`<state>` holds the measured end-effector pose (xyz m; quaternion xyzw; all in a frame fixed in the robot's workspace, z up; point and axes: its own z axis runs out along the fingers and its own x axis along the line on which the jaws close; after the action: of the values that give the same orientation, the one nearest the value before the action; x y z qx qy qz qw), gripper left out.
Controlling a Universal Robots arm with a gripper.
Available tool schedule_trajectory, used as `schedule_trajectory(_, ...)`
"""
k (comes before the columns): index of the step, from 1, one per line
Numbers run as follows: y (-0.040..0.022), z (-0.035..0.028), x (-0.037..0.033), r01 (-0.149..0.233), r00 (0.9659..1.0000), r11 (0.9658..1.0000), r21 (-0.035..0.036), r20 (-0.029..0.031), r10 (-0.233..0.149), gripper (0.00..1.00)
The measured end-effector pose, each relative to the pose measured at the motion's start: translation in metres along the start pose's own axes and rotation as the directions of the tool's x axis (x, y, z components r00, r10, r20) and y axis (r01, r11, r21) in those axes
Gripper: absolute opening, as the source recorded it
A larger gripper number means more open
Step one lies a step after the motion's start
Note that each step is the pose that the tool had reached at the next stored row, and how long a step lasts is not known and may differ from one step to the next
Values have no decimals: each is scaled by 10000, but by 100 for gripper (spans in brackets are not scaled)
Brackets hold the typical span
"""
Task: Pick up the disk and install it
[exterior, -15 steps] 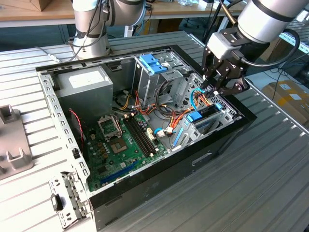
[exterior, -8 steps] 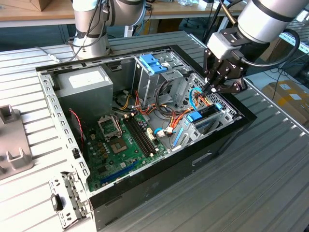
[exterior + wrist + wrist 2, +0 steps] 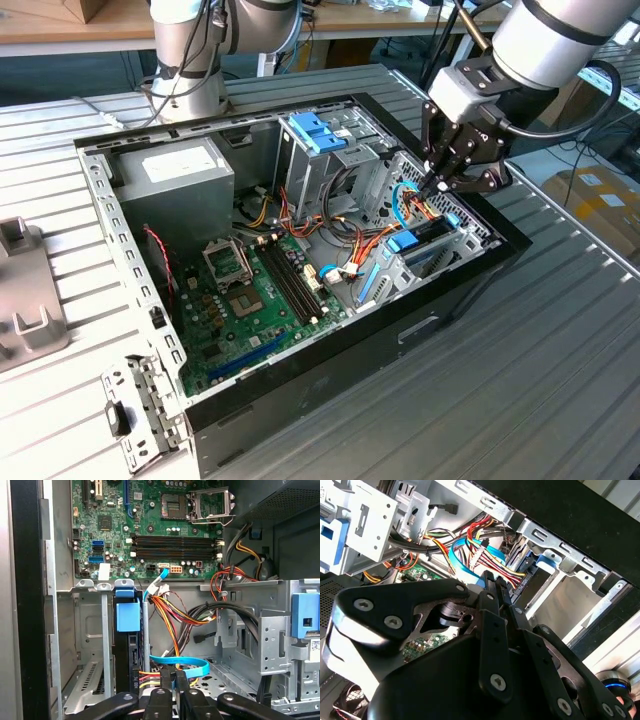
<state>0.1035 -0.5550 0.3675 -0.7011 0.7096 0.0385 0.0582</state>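
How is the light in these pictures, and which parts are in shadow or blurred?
In the exterior view, even room light, with shade deep in the case. In the second wrist view, the end effector is a dark, soft foreground mass. In the first wrist view, the motherboard is evenly lit and sharp.

Disk (image 3: 128,630) already sitting in its bay, on edge, dark body with light-blue rail tab (image 3: 404,242) on top. Slotted between metal bay walls near case front, cables plugged at one end.
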Motion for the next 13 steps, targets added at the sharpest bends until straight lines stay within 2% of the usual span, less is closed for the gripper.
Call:
schedule_trajectory(4,0,0,1,0,10000,10000,0,0,0,16)
schedule_trajectory(5,0,0,1,0,10000,10000,0,0,0,17)
schedule_trajectory(6,0,0,1,0,10000,10000,0,0,0,24)
schedule_trajectory(10,1,0,2,0,10000,10000,0,0,0,24)
schedule_trajectory(13,5,31,7,0,10000,10000,0,0,0,24)
